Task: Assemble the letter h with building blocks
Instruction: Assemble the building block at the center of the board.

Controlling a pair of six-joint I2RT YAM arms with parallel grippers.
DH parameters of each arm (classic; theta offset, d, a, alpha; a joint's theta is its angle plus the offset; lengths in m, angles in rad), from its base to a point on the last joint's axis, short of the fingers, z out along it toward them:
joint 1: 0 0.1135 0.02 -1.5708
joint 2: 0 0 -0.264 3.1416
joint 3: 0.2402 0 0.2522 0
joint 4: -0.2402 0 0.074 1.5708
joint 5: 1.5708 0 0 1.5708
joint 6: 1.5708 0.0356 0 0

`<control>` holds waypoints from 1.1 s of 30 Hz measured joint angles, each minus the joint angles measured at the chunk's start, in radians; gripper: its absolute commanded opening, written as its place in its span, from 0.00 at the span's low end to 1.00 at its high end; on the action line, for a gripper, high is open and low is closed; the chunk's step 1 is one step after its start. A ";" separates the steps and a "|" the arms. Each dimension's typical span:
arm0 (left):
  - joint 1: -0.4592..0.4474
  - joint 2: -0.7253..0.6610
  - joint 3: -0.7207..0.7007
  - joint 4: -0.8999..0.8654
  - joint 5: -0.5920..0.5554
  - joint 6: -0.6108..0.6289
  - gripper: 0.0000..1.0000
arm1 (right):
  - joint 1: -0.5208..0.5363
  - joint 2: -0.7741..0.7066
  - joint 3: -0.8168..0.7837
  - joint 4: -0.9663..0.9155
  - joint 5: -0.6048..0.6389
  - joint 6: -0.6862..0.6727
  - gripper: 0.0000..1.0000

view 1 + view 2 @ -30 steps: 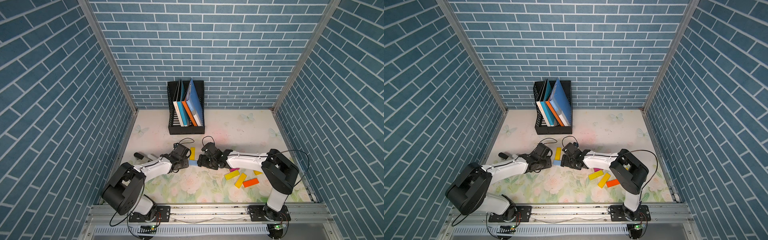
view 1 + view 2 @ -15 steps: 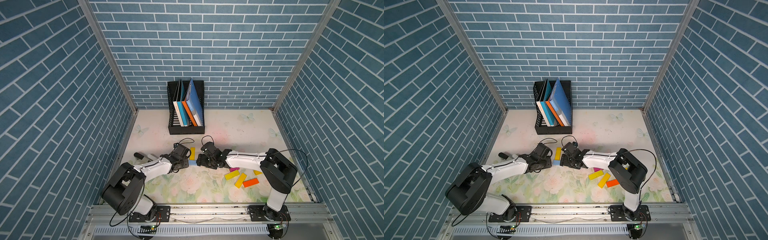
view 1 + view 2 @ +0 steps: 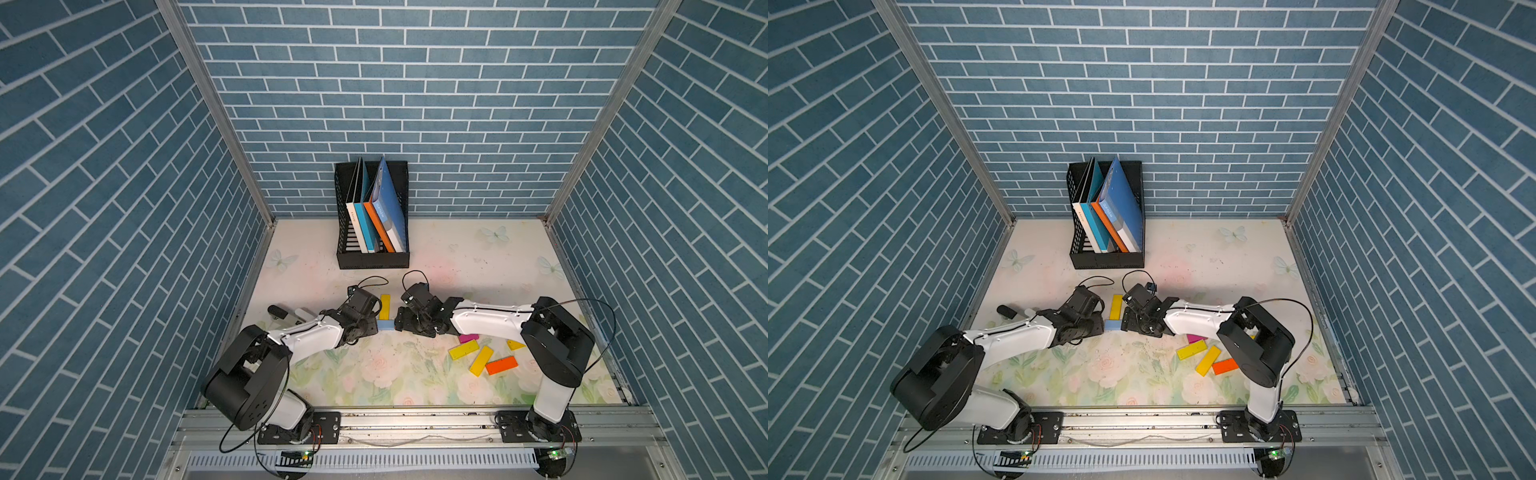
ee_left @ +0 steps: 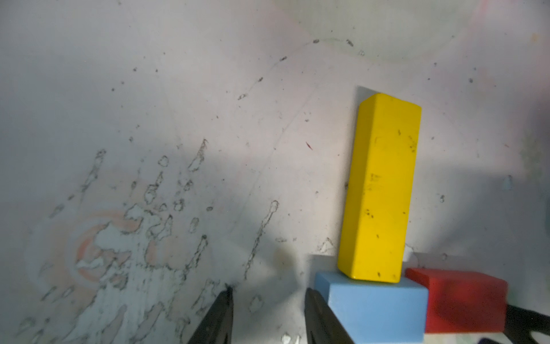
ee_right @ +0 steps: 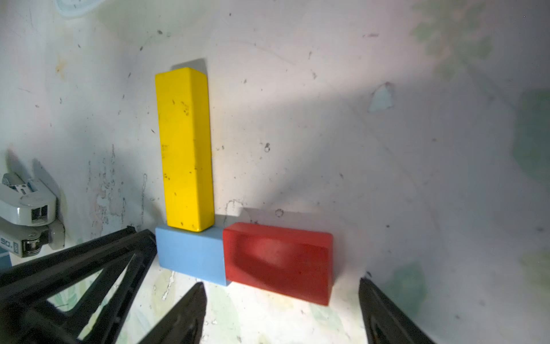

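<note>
A label on the grey-white device reads "50"; lettering on the blue folder is illegible.

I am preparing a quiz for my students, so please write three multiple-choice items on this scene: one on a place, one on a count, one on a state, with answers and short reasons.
1. Where is the red block relative to the light blue block? A on top of it; B apart from it; C touching its end.
2. How many blocks lie joined together? A two; B three; C five.
3. The right hand is: A open and empty; B shut on the red block; C shut on the light blue block.
Answers: 1 C, their ends meet in the right wrist view; 2 B, the yellow block, blue and red abut; 3 A, its fingers stand wide apart, gripping nothing.
</note>
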 measured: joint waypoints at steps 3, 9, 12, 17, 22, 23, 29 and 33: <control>0.000 0.000 0.000 0.002 0.007 0.000 0.43 | 0.000 -0.034 -0.001 -0.023 0.020 0.000 0.81; 0.000 0.003 0.000 0.011 0.018 0.000 0.43 | 0.000 -0.072 -0.013 -0.039 0.039 -0.001 0.81; 0.000 0.005 0.000 0.016 0.021 0.000 0.43 | 0.000 -0.073 -0.016 -0.046 0.043 -0.002 0.81; -0.001 0.010 0.000 0.029 0.025 0.001 0.43 | 0.000 -0.073 -0.016 -0.050 0.046 -0.002 0.81; -0.001 0.014 0.000 0.040 0.029 0.002 0.43 | 0.000 -0.074 -0.017 -0.051 0.046 -0.002 0.81; -0.001 0.014 0.000 0.042 0.029 0.003 0.43 | 0.000 -0.074 -0.017 -0.052 0.047 -0.002 0.81; -0.001 0.018 0.000 0.053 0.033 0.006 0.43 | 0.000 -0.075 -0.017 -0.054 0.053 -0.002 0.81; -0.001 0.020 0.000 0.056 0.035 0.009 0.43 | 0.000 -0.079 -0.019 -0.058 0.054 -0.002 0.81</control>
